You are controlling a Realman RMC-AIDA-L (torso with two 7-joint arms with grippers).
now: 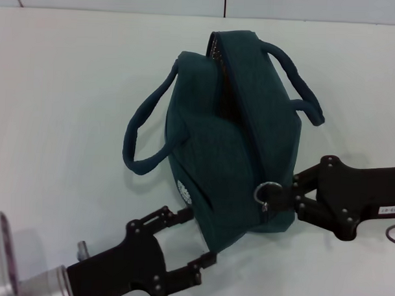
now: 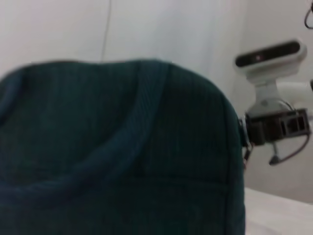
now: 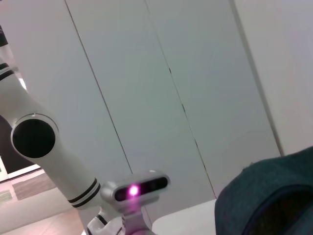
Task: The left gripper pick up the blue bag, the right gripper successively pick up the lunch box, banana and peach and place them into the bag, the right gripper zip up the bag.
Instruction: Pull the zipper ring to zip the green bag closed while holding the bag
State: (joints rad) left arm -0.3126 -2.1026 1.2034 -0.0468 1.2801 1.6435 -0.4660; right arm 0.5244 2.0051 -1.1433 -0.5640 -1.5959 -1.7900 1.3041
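Gripping zipper ring (image 1: 269, 190): right hand (image 1: 278, 197).

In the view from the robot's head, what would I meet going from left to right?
Left hand, a black claw on a silver wrist → dark teal fabric bag → metal ring zipper pull → right hand, a black claw on a slim black arm.

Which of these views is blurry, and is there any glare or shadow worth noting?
Head view: fairly sharp, even lighting, the blue bag casting only a faint shadow on the white table, with the left gripper and right gripper at its near end. Left wrist view: the bag fills the picture, soft and out of focus. Right wrist view: a glowing pink camera light, the bag's corner dark.
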